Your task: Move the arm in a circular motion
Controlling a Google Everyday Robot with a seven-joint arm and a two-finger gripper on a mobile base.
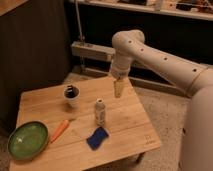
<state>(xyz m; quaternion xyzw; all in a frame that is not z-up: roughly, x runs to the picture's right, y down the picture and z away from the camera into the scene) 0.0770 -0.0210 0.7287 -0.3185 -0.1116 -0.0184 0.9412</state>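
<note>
The arm (160, 57) is thick, white and tubular, with small dark holes along it. It reaches in from the right and bends down at a rounded joint (127, 40). Its yellowish-tan gripper (118, 89) hangs above the far right part of the wooden table (125, 125), behind and to the right of the small white bottle (100, 111). Nothing shows in the gripper.
On the table stand a white cup with dark contents (71, 95), a green bowl (27, 140), an orange carrot (59, 130) and a blue sponge (97, 138). A metal post with a grey box (90, 50) stands behind the table.
</note>
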